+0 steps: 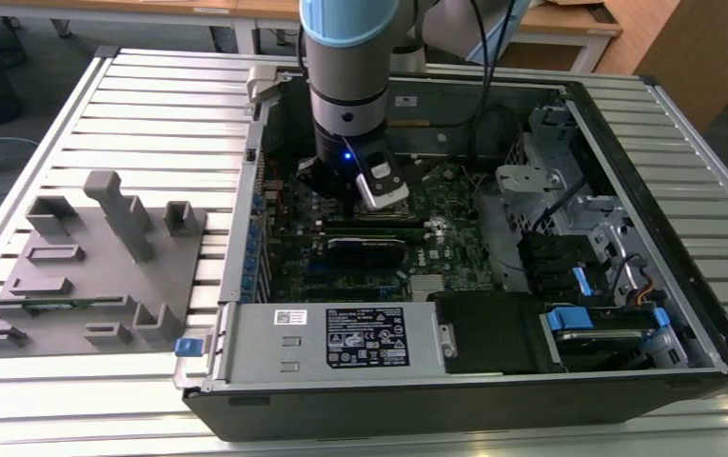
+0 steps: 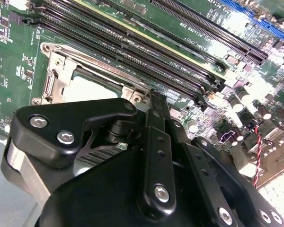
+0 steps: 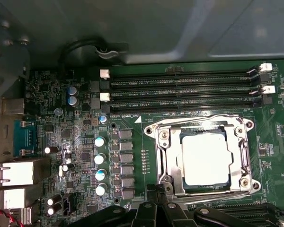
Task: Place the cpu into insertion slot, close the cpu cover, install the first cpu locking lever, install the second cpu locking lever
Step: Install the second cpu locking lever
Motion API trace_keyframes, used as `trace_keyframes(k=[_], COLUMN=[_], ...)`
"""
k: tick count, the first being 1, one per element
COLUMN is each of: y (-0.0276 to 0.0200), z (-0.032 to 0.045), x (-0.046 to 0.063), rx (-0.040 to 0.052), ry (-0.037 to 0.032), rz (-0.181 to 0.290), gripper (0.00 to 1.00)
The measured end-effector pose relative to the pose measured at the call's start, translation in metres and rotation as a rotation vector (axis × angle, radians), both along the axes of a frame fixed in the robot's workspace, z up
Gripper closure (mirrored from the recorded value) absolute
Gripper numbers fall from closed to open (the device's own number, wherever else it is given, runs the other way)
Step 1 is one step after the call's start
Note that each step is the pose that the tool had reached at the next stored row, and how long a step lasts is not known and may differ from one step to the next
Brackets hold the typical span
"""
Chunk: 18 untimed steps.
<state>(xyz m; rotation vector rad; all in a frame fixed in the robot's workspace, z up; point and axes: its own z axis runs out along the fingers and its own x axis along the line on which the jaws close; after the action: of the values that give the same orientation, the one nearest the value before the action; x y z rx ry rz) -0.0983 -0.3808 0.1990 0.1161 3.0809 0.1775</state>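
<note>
The small flat square cpu [image 3: 203,158] with its pale, glare-washed metallic top already lies seated in the socket on the green motherboard [image 3: 80,156], at the lower right of the first wrist view, and the thin dull-metal cpu cover [image 3: 168,158], a square frame with a large central window, appears to lie flat around it. So the placing looks done and the cover looks closed, and I judge the step in hand to be the first locking lever. Any push on a lever calls for a fingertip set squarely on the thin wire beside the frame, with firm, steady pressure that does not slip onto the board. In the exterior view the black gripper [image 1: 361,195] sits at centre frame, low inside the open black computer case [image 1: 491,419] and directly over the socket area. In the second wrist view its black fingers [image 2: 156,123] look drawn together into one narrow tip, with nothing pinched between them, reaching the near edge of the socket frame at centre frame. Whether the tip actually touches the frame or a lever I cannot tell.
</note>
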Motion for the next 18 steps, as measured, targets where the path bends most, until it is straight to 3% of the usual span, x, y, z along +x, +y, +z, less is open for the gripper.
trace_keyframes(k=[18], y=[-0.0062], z=[-0.0003], x=[-0.0001], rx=[0.0041], ry=[0.0001], rz=[0.000], gripper=[0.89])
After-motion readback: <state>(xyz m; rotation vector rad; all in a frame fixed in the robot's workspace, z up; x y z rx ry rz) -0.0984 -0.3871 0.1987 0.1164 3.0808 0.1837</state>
